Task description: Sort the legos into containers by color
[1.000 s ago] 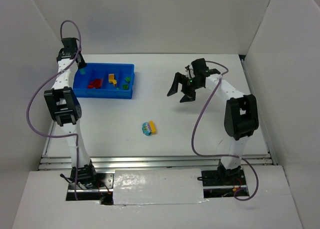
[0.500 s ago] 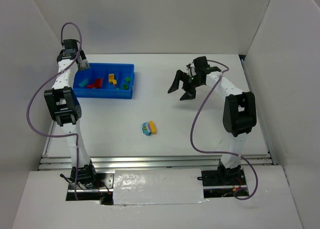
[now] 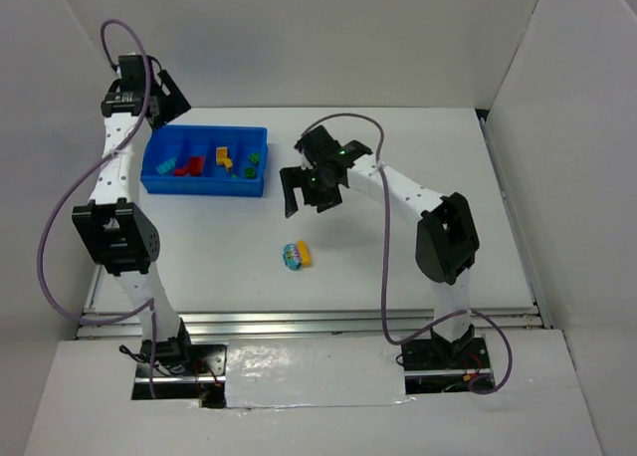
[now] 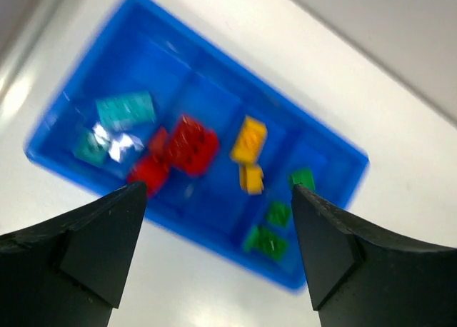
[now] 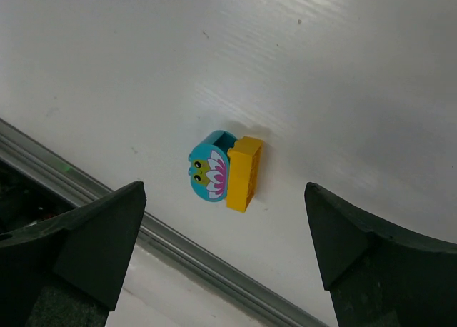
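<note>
Right wrist: a rounded cyan brick (image 5: 208, 171) is seen touching an oblong yellow brick (image 5: 243, 173) under the wide-spread right gripper (image 3: 309, 199). Glossy legos (image 4: 191, 143) are held in the blue plastic tray (image 4: 214, 102) below the wide-spread left gripper (image 4: 218, 191).

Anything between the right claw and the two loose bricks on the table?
Nothing visible. The right claw hangs open, and its wrist view shows the cyan brick and yellow brick lying side by side, touching, with only bare table around them.
</note>
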Available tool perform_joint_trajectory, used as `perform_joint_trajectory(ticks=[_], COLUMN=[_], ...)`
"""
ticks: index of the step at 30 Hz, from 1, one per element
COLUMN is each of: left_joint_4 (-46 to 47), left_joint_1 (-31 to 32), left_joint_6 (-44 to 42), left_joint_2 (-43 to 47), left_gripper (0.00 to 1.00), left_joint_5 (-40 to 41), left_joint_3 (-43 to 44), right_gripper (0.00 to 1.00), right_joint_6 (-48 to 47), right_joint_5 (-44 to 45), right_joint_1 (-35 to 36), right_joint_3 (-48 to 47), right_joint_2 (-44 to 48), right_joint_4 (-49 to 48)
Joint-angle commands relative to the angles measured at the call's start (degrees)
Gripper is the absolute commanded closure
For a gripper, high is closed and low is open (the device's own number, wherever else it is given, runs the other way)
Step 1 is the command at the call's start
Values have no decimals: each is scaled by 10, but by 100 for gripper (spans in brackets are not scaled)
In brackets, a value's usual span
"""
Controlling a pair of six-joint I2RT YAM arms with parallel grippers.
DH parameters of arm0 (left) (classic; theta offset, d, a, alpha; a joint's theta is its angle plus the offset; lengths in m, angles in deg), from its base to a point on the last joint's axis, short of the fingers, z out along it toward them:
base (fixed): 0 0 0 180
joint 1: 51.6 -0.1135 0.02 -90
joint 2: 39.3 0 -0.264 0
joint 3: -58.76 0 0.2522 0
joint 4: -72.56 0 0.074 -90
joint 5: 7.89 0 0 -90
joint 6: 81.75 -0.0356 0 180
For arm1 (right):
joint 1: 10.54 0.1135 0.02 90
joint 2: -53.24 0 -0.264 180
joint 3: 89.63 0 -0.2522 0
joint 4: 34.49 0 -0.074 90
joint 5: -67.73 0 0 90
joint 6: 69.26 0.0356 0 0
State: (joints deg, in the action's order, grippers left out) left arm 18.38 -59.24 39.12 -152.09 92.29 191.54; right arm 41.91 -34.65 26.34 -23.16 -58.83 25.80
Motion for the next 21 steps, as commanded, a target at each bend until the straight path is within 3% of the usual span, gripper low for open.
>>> perform_joint_trajectory(ticks=[1,8,21], left_joint_4=[-90,-54,-62], left_joint_1=[38,48,53], left_joint_6=[67,86,40], left_joint_2=[58,212,252], left_gripper=[5,3,2], left_joint_5=[-22,-56,-67], left_joint_3=[-49,-244,-278], right_gripper=[0,0,2], right_joint_6=[-10,33,26], right_joint_5=[81,107,123], right_joint_1=[31,108,128], right_joint_3=[-41,-40,-45], right_joint_2=[-38,-68,-151], right_joint_4=[48,52,112])
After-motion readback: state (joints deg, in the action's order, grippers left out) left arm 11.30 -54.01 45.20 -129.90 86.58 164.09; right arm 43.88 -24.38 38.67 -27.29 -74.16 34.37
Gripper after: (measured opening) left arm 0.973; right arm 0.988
